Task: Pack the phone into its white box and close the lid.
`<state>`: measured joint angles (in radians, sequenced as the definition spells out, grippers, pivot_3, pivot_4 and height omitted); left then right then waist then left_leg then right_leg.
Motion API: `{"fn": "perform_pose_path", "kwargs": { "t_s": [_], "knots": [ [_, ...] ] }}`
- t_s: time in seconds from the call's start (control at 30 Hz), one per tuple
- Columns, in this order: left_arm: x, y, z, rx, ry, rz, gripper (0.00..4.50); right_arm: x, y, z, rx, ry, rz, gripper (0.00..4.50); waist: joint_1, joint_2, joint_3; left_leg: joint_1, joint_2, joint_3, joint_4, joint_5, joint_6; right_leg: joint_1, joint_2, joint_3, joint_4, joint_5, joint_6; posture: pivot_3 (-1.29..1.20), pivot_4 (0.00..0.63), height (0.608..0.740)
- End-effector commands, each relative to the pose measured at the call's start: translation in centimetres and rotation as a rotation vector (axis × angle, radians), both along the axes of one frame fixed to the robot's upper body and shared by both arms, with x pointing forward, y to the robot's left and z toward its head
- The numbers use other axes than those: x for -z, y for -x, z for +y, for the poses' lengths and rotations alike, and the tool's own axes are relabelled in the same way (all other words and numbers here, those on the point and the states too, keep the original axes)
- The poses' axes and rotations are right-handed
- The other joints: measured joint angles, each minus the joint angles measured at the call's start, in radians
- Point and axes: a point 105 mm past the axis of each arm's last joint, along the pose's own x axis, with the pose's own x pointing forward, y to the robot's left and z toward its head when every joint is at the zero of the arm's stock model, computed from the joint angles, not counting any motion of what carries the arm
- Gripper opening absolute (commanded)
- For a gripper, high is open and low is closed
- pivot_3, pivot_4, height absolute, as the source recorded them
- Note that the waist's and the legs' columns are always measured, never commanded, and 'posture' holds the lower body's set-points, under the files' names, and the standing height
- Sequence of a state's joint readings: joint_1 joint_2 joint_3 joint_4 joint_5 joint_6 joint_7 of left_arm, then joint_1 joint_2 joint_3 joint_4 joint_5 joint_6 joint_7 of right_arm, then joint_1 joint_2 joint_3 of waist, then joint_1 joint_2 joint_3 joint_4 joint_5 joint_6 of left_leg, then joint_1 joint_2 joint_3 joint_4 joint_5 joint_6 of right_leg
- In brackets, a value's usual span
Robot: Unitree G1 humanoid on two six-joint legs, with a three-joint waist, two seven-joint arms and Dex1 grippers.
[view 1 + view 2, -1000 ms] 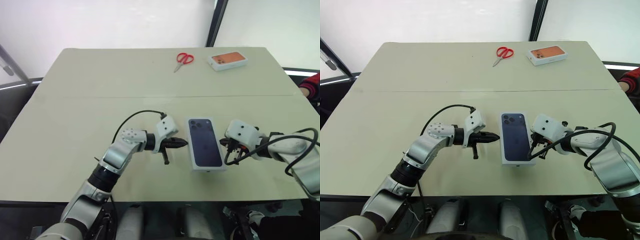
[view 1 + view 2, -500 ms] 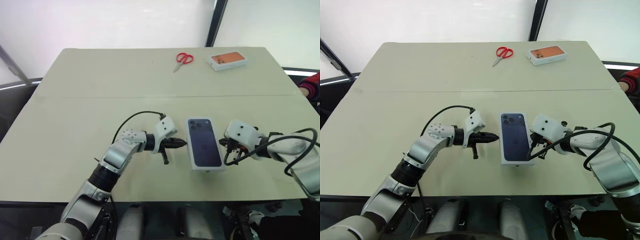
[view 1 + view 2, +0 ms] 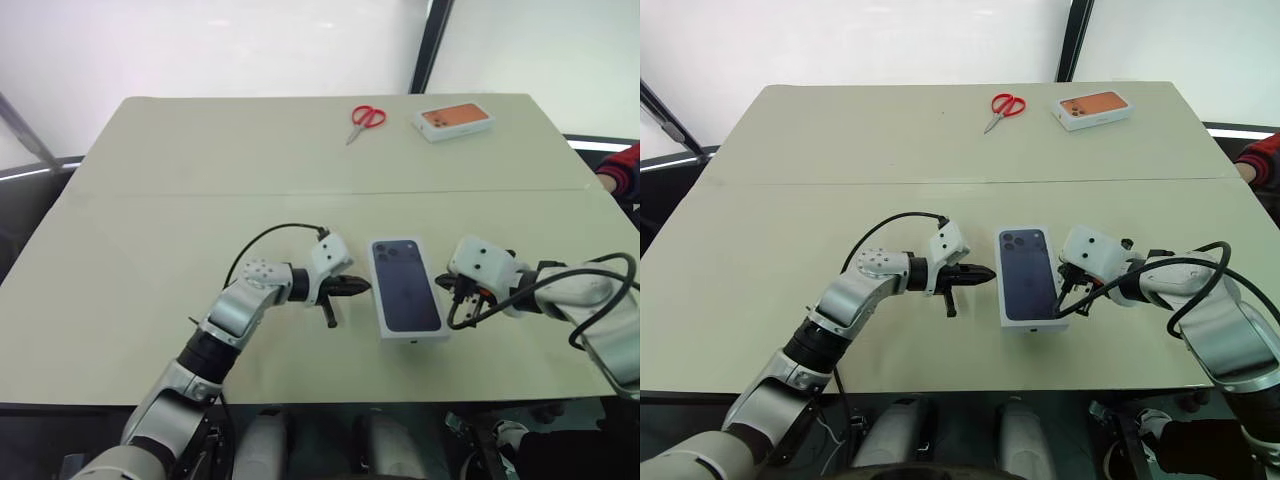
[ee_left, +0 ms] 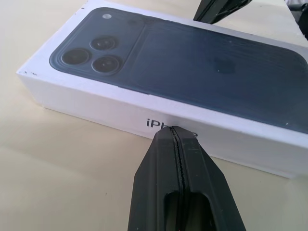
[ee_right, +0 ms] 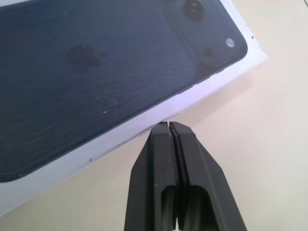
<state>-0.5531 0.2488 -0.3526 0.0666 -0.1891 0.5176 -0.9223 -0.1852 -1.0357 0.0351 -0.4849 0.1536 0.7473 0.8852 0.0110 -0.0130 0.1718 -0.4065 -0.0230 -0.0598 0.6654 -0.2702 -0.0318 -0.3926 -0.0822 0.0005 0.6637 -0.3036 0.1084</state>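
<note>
Between left gripper (image 3: 364,287) and right gripper (image 3: 443,289), the lid (image 3: 405,285); closed fingertips alongside

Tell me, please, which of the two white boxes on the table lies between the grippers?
The box with the dark blue phone picture, flanked by both grippers; the orange-pictured box sits far back beside the scissors.

The pale beige counter (image 3: 180,220) is carrying three things. Near its front edge the closed white box is lying flat, its lid (image 3: 405,287) showing the dark blue phone picture upward. Toward the far edge, red-handled scissors (image 3: 367,120) are lying beside a white box with an orange picture (image 3: 455,121).
</note>
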Motion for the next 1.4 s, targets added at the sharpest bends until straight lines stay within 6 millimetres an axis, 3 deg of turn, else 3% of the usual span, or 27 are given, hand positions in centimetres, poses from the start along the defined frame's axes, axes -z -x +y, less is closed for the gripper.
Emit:
{"fn": "perform_pose_path", "kwargs": {
  "t_s": [0.03, 0.13, 0.23, 0.4, 0.53, 0.67, 0.87, 0.97, 1.13, 1.27, 1.4],
  "knots": [
    [-2.4, -0.3, 1.1, -0.006, 0.07, -0.04, 0.0, -2.0, -0.4, -1.7, 0.036, 0.042, -0.076, 0.05, -0.001, 0.0, 0.0, 0.0, 0.0, 0.0, 0.0, 0.0, 0.0, 0.0, 0.0, 0.0, 0.0, 0.0, 0.0, 0.0, 0.15, 0.74],
    [-3.6, -0.9, 1.7, -0.037, 0.113, -0.044, 0.0, -3.0, -0.4, -2.7, 0.056, 0.051, -0.097, 0.05, 0.0, 0.0, 0.0, 0.0, 0.0, 0.0, 0.0, 0.0, 0.0, 0.0, 0.0, 0.0, 0.0, 0.0, 0.0, 0.0, 0.15, 0.74],
    [-5.6, -2.3, 1.6, -0.085, 0.16, -0.075, 0.0, -4.1, 0.4, -2.1, 0.013, 0.006, -0.093, 0.05, 0.003, 0.0, 0.0, 0.0, 0.0, 0.0, 0.0, 0.0, 0.0, 0.0, 0.0, 0.0, 0.0, 0.0, 0.0, 0.0, 0.15, 0.74],
    [-6.1, -4.6, -0.9, -0.141, 0.102, -0.161, 0.0, -3.1, 3.5, 2.3, -0.162, -0.121, 0.033, 0.05, 0.003, 0.0, 0.001, 0.0, 0.0, -0.001, 0.0, 0.0, 0.0, 0.001, 0.0, -0.001, 0.0, 0.0, 0.0, 0.0, 0.15, 0.74],
    [-4.4, -5.5, -2.5, -0.143, 0.009, -0.144, 0.0, -0.7, 5.2, 3.5, -0.207, -0.093, 0.115, 0.05, 0.002, -0.001, 0.001, 0.0, -0.003, -0.001, 0.0, 0.0, 0.0, 0.001, 0.0, -0.002, -0.001, 0.0, 0.0, 0.0, 0.15, 0.74],
    [-1.9, -5.2, -3.2, -0.104, -0.095, -0.1, 0.0, 0.9, 4.6, 2.6, -0.136, -0.044, 0.12, 0.05, -0.004, -0.001, 0.001, 0.0, -0.003, -0.001, 0.0, 0.0, 0.0, 0.001, 0.001, -0.001, 0.0, 0.0, 0.0, 0.0, 0.15, 0.74],
    [0.1, -4.8, -2.8, -0.083, -0.178, -0.065, 0.0, 2.0, 4.8, 2.8, -0.125, -0.034, 0.139, 0.05, 0.001, -0.001, 0.0, 0.001, -0.002, -0.001, 0.0, 0.0, 0.0, 0.002, 0.001, -0.001, 0.0, 0.0, 0.0, 0.0, 0.15, 0.74],
    [-0.2, -5.2, -2.2, -0.12, -0.144, -0.068, 0.0, 1.5, 4.0, 2.8, -0.111, -0.049, 0.102, 0.05, -0.001, -0.001, 0.0, 0.003, -0.001, -0.001, 0.0, 0.0, 0.0, 0.004, 0.001, -0.001, 0.0, 0.0, 0.0, 0.0, 0.15, 0.74],
    [-4.5, -6.1, 1.0, -0.211, 0.057, -0.191, 0.0, -3.1, -0.1, 3.3, -0.019, -0.209, -0.17, 0.05, -0.022, -0.001, 0.0, 0.003, 0.001, 0.0, 0.0, 0.0, 0.0, 0.002, 0.001, 0.0, 0.001, 0.0, 0.0, 0.0, 0.15, 0.74],
    [-6.9, -5.1, 6.9, -0.292, 0.144, -0.233, 0.0, -6.5, -2.8, 3.0, 0.056, -0.345, -0.313, 0.05, -0.026, 0.0, 0.001, 0.001, 0.002, -0.001, -0.002, 0.001, -0.001, -0.002, 0.002, 0.0, 0.002, 0.0, 0.0, 0.0, 0.15, 0.74],
    [-6.9, -3.4, 12.1, -0.368, 0.125, -0.225, 0.0, -7.2, -4.3, 3.1, 0.071, -0.387, -0.332, 0.05, -0.021, 0.001, 0.001, 0.0, 0.002, -0.001, -0.003, 0.001, -0.002, -0.002, 0.001, 0.0, 0.001, 0.0, 0.0, 0.0, 0.15, 0.74]
  ]
}}
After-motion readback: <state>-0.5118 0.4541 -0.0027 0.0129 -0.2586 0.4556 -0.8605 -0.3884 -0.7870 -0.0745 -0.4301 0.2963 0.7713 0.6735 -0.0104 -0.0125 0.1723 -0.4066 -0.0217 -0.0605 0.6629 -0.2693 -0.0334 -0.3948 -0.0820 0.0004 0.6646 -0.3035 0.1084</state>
